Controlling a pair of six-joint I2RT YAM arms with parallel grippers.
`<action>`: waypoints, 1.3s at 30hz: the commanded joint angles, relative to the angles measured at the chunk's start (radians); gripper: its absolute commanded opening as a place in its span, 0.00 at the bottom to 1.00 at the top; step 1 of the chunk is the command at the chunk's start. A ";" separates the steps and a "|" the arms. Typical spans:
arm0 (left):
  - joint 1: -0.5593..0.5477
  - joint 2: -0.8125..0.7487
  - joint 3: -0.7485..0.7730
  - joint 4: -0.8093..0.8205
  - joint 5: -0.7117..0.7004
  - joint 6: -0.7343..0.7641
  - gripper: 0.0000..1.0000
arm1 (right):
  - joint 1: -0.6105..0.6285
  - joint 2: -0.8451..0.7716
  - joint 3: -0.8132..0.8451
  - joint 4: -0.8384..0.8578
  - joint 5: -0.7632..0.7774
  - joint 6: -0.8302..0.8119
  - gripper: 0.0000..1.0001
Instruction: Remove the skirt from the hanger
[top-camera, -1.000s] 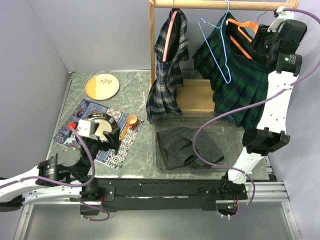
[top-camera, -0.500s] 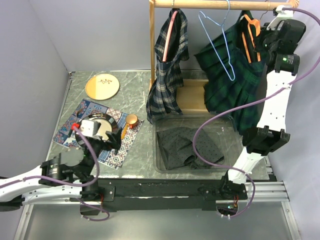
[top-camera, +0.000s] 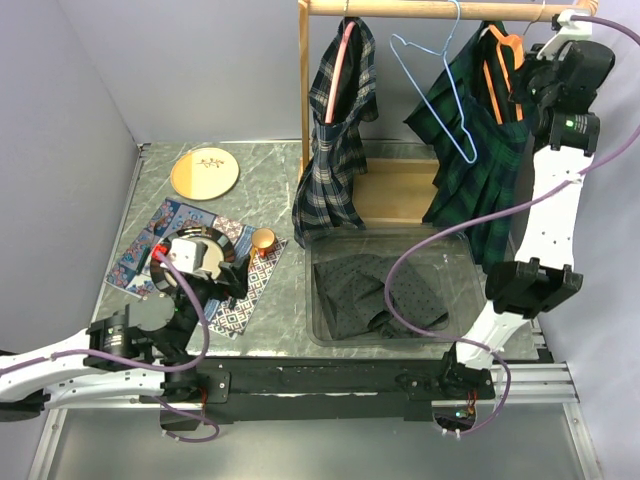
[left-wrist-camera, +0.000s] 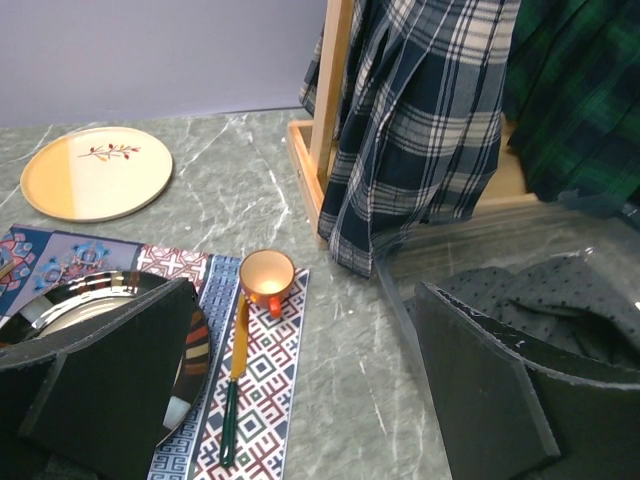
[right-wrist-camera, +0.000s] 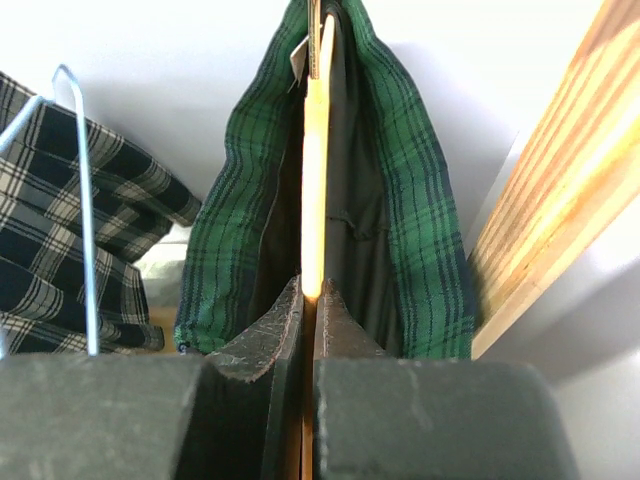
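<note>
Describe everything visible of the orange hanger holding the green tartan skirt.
The flat orange hanger, plastic or painted wood by its look, hangs from the wooden rail near its right end and shows edge-on in the right wrist view. The dark green tartan skirt drapes down both its sides, hiding most of it. The right gripper has its jaws shut on the hanger's thin edge.

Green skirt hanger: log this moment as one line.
right gripper: shut on orange hanger | green plaid skirt: on hanger, hung from wooden rail | left gripper: open, near placemat
</note>
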 joint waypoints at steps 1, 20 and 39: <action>-0.003 -0.015 0.006 0.060 0.011 0.025 0.97 | 0.010 -0.153 -0.030 0.260 0.016 0.016 0.00; -0.003 0.157 0.220 0.092 0.206 0.023 0.97 | 0.011 -0.383 -0.134 0.006 0.080 0.234 0.00; -0.005 0.597 0.545 0.235 0.749 -0.087 0.97 | 0.010 -0.759 -0.322 -0.333 0.202 0.406 0.00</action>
